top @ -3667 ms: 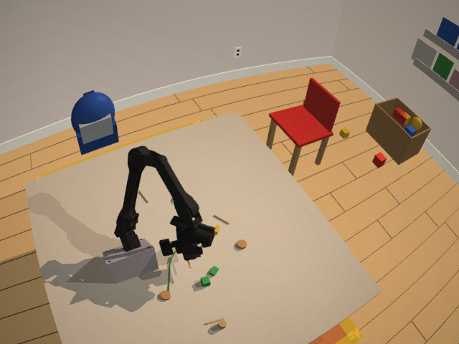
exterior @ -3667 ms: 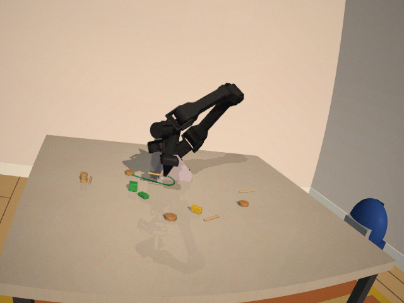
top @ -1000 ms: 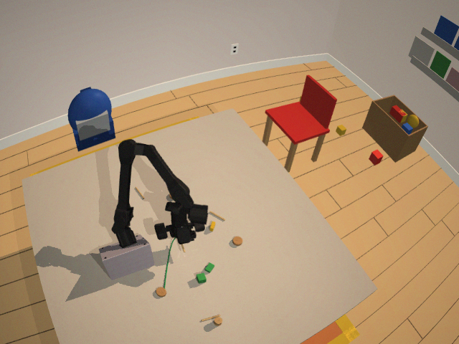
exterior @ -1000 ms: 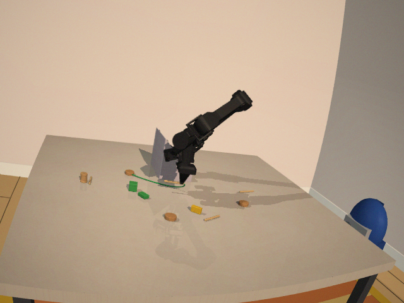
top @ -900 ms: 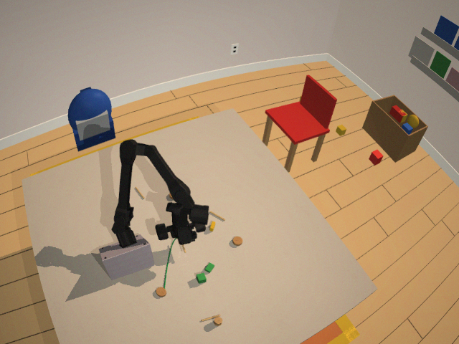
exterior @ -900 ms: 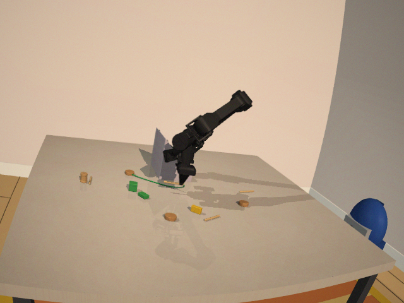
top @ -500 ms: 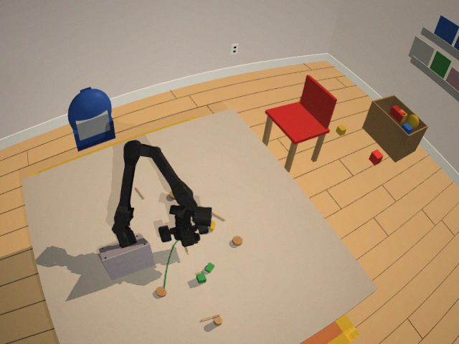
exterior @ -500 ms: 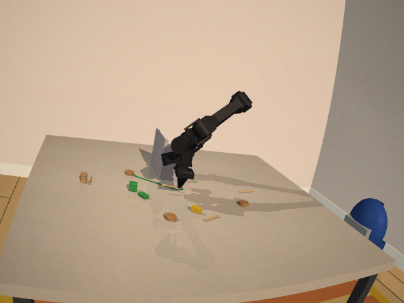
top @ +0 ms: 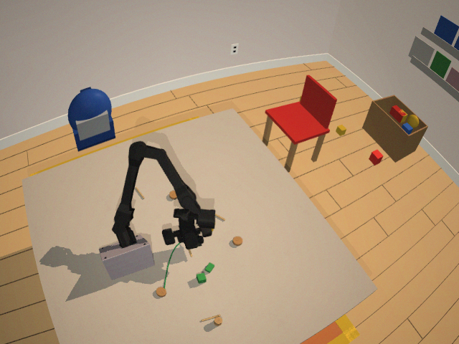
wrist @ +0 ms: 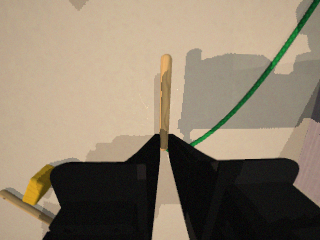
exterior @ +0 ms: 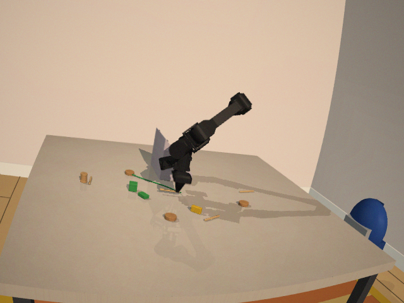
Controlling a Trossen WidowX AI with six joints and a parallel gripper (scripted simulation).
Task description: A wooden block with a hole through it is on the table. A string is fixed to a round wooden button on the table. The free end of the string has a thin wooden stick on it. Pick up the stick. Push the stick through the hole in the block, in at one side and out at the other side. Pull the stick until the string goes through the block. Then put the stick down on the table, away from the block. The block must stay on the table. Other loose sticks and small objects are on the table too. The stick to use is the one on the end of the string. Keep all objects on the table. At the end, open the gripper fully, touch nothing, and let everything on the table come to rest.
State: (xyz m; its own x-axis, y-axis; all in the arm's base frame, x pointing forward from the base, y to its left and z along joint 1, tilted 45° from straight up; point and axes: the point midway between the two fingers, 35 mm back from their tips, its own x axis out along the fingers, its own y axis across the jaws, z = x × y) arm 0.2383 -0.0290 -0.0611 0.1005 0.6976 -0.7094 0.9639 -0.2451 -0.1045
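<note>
My gripper is shut on the thin wooden stick, at its string end. The stick points away from the fingers, a little above the table. The green string curves from the fingertips to the round wooden button. A large pale lilac block stands by the arm's base, its edge at the right in the wrist view. I cannot make out a hole in it. In the top view the fingertips are hidden.
Two green blocks lie beyond the stick. A yellow block lies near a loose stick. Other sticks, discs and a wooden cylinder are spread around.
</note>
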